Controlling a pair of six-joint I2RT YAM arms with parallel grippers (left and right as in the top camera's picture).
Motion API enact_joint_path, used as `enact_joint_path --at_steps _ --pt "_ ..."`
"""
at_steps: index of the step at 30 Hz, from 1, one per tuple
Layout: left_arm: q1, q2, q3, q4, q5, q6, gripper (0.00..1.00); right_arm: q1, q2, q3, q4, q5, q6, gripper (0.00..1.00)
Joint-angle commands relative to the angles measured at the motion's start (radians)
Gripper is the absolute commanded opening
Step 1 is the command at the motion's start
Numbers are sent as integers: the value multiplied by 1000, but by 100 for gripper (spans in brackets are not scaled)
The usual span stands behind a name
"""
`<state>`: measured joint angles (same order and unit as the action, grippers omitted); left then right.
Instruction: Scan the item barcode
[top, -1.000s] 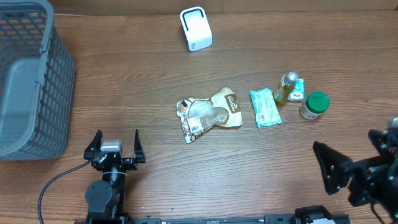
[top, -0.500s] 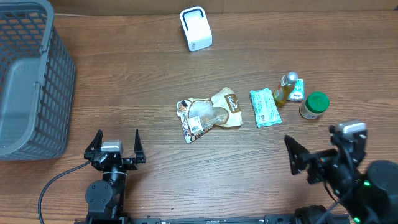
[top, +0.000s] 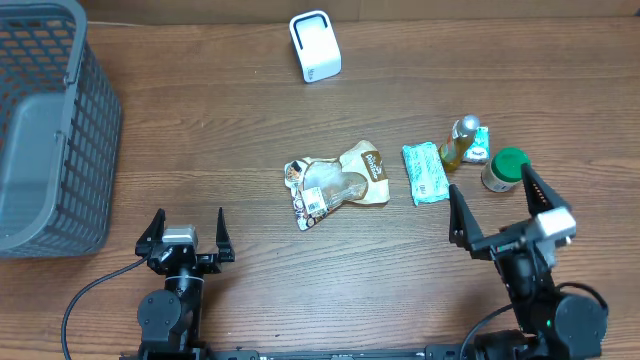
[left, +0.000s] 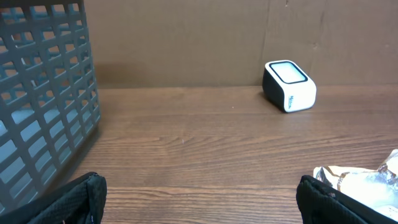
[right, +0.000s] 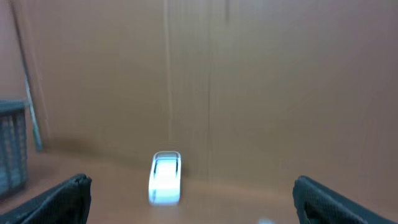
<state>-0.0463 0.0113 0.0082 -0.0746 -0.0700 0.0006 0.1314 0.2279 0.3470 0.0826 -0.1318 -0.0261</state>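
Note:
Several items lie mid-table: a crumpled brown and silver snack bag (top: 338, 183), a teal packet (top: 427, 172), a small yellow bottle (top: 462, 141) and a green-lidded jar (top: 505, 169). The white barcode scanner (top: 315, 46) stands at the far edge. My left gripper (top: 188, 225) rests open near the front left, with nothing between its fingers. The left wrist view shows the scanner (left: 289, 85) ahead to the right and the bag's edge (left: 367, 183) by the right fingertip. My right gripper (top: 489, 182) hangs open just in front of the jar and packet. Its blurred wrist view shows the scanner (right: 165, 177) far ahead.
A grey mesh basket (top: 50, 130) fills the far left and also shows in the left wrist view as a basket wall (left: 43, 93). A brown cardboard wall backs the table. Bare wood lies between the left gripper and the snack bag.
My right arm has swung in from the right edge toward the middle and now points at the far side. The left arm and all items are unmoved.

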Motion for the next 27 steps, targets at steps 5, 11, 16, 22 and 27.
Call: enact_joint_path --at_steps 5,11,16,22,27 --pt "-6 -7 -3 1 8 15 100 -4 -118 -182 282 -3 -3 100" --pt "-6 -7 -3 1 8 15 99 -4 -193 -306 403 -3 -3 100" --pt "-6 -7 -3 1 8 15 99 -5 -225 -339 336 0 -3 100" --pt "-6 -7 -3 1 8 15 100 -25 -225 -339 135 0 -3 100" --pt "-6 -7 -3 1 8 15 100 -51 -225 -339 -53 0 -4 100"
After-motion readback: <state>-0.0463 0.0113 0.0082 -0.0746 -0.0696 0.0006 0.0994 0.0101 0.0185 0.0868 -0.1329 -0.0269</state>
